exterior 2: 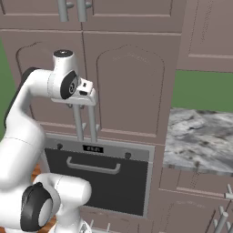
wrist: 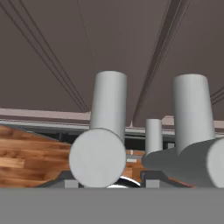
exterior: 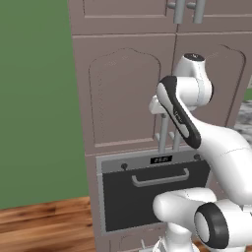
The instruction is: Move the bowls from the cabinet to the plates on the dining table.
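The cabinet (exterior: 123, 98) (exterior 2: 132, 91) stands straight ahead with its arched-panel doors closed. Two grey bar handles (exterior: 162, 140) (exterior 2: 78, 123) hang side by side where the doors meet. My gripper (exterior: 158, 114) (exterior 2: 84, 102) points down at the top ends of these bars. In the hand view the gripper (wrist: 111, 183) straddles the round end of the left handle (wrist: 97, 157), and the other handle (wrist: 190, 113) stands to its right. How tightly the jaws hold the bar is not clear. The bowls are hidden. The plates and the dining table are out of view.
A dark oven front (exterior: 157, 197) (exterior 2: 100, 182) with a curved handle sits just below the doors. A marble counter top (exterior 2: 200, 136) over lower cabinets lies to the right. More bar handles (exterior: 187, 10) hang on the upper doors. Wood floor (exterior: 44, 221) and a green wall lie to the left.
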Controlling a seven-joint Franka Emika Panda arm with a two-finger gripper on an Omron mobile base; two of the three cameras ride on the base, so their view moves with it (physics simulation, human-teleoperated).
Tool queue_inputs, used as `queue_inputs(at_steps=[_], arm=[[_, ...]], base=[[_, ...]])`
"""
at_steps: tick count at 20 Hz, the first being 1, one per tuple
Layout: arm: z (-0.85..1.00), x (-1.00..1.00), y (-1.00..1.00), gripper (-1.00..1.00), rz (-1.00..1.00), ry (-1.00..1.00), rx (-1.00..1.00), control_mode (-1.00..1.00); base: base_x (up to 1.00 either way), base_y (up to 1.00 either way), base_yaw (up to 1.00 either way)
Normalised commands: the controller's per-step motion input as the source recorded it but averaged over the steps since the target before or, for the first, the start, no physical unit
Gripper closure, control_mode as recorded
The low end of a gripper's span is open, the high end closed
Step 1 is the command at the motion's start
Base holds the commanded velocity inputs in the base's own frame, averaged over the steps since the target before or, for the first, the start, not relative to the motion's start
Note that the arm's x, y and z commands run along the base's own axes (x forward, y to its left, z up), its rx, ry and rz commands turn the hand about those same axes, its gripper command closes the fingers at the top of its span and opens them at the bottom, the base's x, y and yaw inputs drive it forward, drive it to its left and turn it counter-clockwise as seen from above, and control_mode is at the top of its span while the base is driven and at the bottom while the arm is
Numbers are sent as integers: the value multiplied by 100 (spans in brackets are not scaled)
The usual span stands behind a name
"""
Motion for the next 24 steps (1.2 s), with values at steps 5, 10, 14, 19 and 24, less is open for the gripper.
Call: queue_inputs(at_steps=[5,10,14,19,24], arm=[[4,-5,0,-100,0,-4,0,-100],[15,-15,0,-100,0,-8,0,-100],[7,-17,0,-100,0,-11,-2,-100],[0,-9,-12,-100,0,-12,-5,-100],[0,0,-31,-100,0,-11,-7,-100]], base=[[0,0,0],[0,0,0],[0,0,0],[0,0,0],[0,0,0]])
